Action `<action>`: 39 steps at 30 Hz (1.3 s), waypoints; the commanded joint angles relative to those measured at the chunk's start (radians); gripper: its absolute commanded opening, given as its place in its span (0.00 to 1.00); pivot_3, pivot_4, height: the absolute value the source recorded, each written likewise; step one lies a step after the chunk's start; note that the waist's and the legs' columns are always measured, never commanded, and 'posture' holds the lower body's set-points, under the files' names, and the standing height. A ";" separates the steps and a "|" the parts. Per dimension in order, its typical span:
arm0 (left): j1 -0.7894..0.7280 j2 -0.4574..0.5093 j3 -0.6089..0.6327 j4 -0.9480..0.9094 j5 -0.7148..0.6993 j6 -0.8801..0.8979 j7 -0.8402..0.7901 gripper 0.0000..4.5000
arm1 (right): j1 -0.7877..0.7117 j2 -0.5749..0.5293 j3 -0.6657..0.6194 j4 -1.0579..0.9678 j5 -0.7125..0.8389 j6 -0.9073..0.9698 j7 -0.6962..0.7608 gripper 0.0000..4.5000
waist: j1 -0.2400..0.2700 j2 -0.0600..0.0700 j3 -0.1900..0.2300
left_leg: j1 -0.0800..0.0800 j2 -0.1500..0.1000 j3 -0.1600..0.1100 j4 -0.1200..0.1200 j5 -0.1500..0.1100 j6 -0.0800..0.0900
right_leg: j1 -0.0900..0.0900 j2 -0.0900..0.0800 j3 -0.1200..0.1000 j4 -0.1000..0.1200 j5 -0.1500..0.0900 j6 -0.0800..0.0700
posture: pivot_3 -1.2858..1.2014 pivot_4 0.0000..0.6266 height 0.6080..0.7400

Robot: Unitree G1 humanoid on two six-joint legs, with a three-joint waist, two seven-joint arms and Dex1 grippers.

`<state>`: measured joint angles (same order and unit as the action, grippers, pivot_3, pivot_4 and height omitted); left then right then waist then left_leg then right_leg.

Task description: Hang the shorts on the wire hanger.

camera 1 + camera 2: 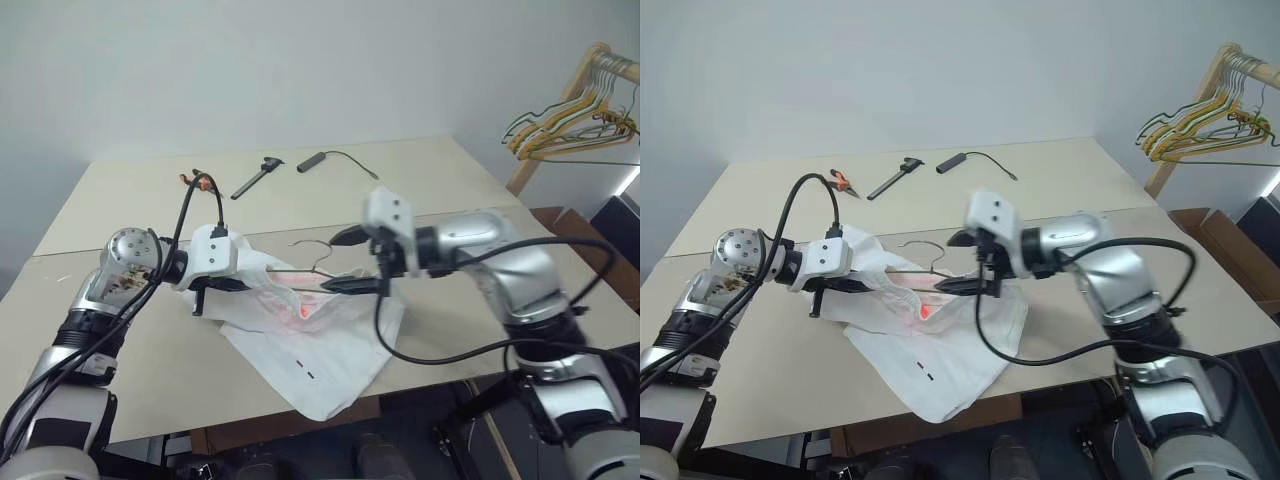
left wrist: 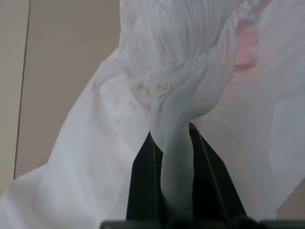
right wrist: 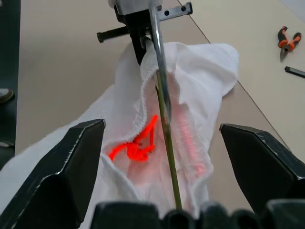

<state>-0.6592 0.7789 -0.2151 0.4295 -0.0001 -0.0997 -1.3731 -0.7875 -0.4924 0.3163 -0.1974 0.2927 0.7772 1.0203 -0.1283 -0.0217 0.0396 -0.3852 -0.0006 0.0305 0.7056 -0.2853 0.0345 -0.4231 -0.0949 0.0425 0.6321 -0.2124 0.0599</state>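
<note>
Left gripper: I see it clamped on the shorts' gathered waistband.
Right gripper: fingers spread wide over the wire hanger.

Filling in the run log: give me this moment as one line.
left gripper: shut on shorts waistband | right gripper: open, straddling wire hanger | hanger partly inside shorts | table

Shorts on table front edge — tools behind, rack perhaps right.
</note>
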 commanded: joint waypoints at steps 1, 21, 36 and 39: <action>-0.006 0.015 0.029 -0.020 -0.019 -0.007 0.004 0.00 | -0.032 0.016 0.020 0.026 -0.038 0.003 -0.052 0.80 | 0.002 0.000 0.000 | 0.000 0.000 0.000 0.000 0.000 0.000 | 0.000 0.000 0.000 0.000 0.000 0.000 | 0.47 0.00 1.00; 0.020 0.031 0.051 -0.058 -0.063 0.012 0.006 0.38 | -0.040 0.013 -0.002 0.055 -0.017 -0.041 -0.024 0.00 | 0.003 0.000 0.000 | -0.001 0.000 -0.001 0.000 0.000 0.000 | 0.000 0.000 -0.001 0.000 0.000 0.001 | 0.48 0.00 1.00; 0.062 0.127 0.095 -0.025 -0.077 -0.020 -0.022 1.00 | -0.021 -0.013 -0.024 0.044 -0.010 -0.076 0.009 0.00 | 0.004 0.000 0.000 | -0.001 0.000 0.000 0.000 0.000 0.000 | 0.000 0.000 -0.001 0.000 0.000 0.001 | 0.48 0.00 1.00; 0.073 0.114 0.074 0.007 -0.051 -0.033 -0.006 1.00 | -0.027 -0.019 -0.026 0.047 -0.010 -0.079 0.017 0.00 | 0.005 0.000 0.000 | -0.001 0.000 0.000 0.000 0.000 0.000 | 0.000 0.000 -0.001 0.000 0.000 0.001 | 0.48 0.00 1.00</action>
<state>-0.5793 0.8923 -0.1436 0.4280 -0.0621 -0.1133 -1.3887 -0.7994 -0.5009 0.3365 -0.1272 0.2601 0.7265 1.0299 -0.1228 -0.0217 0.0396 -0.3862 -0.0009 0.0301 0.7055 -0.2853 0.0346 -0.4229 -0.0953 0.0416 0.6318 -0.2121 0.0605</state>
